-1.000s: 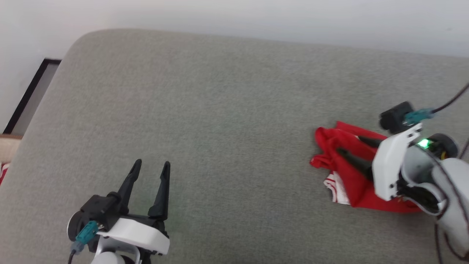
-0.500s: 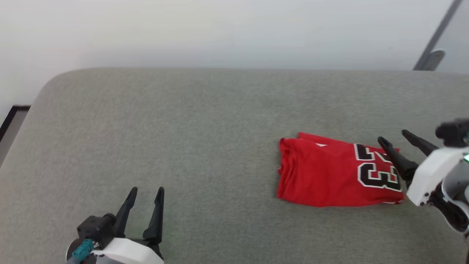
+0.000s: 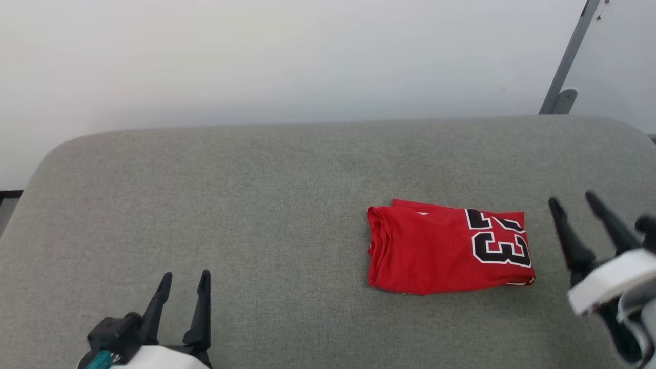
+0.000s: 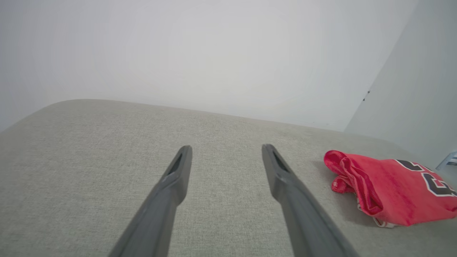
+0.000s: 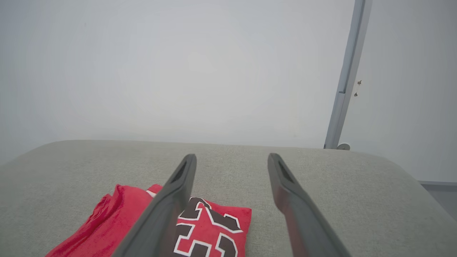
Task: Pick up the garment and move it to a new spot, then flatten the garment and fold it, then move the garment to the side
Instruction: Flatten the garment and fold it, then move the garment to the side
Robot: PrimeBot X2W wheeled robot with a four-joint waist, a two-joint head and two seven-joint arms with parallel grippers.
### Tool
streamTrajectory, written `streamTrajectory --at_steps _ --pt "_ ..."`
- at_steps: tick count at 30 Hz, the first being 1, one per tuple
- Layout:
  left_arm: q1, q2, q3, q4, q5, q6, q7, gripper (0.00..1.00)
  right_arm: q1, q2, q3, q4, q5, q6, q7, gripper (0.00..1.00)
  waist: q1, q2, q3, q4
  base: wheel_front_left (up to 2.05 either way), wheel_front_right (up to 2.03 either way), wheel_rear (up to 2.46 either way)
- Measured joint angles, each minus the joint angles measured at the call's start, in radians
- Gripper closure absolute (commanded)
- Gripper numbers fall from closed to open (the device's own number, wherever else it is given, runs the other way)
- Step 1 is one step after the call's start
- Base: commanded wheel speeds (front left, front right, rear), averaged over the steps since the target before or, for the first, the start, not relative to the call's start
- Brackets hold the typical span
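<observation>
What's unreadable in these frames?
Head view: garment folded; inner layers hidden under the top layer.
Head view: right gripper blurred, wrist cut by right edge; left gripper base cut by bottom edge.
Right wrist view: a finger and bottom edge hide part of the number.
Left wrist view: right edge cuts the garment.

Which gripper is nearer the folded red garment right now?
Right. The right gripper hovers open beside the numbered end of the garment, not touching; the left gripper is open, far off across the grey cushion.

Left end effector [image 3: 185, 275]: black tapered fingers [image 3: 201, 307], white shell [image 3: 154, 359], teal connector [image 3: 100, 359].
</observation>
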State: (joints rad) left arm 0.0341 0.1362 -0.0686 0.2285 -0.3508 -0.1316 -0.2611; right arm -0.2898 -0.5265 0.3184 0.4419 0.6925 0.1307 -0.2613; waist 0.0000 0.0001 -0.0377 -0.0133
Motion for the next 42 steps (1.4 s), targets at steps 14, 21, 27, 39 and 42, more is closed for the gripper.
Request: streamTrajectory --at_steps 14,21,27,39,42 --pt "0.152 -0.006 0.054 -0.119 0.037 0.0 0.0 0.0 0.275 0.078 -0.216 -0.205 -0.126 0.0 0.0 0.0 0.0 0.0 -0.032 0.006 0.0 0.0 0.0" --pt "0.23 -0.013 0.078 -0.191 0.06 0.0 0.0 0.0 0.361 0.083 -0.291 -0.27 -0.15 0.0 0.0 0.0 0.0 0.0 -0.028 0.012 0.0 0.0 0.0" --pt "0.241 -0.023 0.083 -0.22 0.069 0.0 0.0 0.0 0.383 0.091 -0.32 -0.291 -0.156 0.0 0.003 0.0 0.0 0.0 -0.022 0.018 0.0 0.0 0.0" --pt "0.224 -0.025 0.063 -0.225 0.077 0.0 0.0 0.0 0.38 0.093 -0.319 -0.306 -0.165 0.0 0.051 0.0 0.0 0.0 -0.001 0.03 0.0 0.0 0.0" --pt "0.198 -0.026 0.053 -0.222 0.077 0.0 0.0 0.0 0.361 0.069 -0.294 -0.291 -0.161 0.0 0.132 0.0 0.0001 0.0 0.014 0.038 0.0 0.0 0.0"
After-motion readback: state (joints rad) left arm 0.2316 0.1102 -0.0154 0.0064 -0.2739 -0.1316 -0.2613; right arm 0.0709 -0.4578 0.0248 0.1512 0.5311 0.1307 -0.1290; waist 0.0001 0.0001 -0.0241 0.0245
